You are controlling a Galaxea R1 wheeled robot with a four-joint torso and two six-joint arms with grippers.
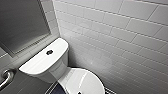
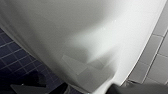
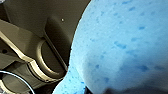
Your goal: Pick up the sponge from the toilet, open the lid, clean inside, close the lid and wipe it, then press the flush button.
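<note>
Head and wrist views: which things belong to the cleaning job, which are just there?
Job: bright blue porous sponge; white ceramic toilet; white oval lid; dark round flush button.
Just there: pale tiled wall; curved metal rail; dark blue tiled floor.

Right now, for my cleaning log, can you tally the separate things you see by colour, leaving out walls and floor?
White: 1, toilet
Blue: 1, sponge
Dark: 1, button
Metal: 1, bar
Total: 4
</note>
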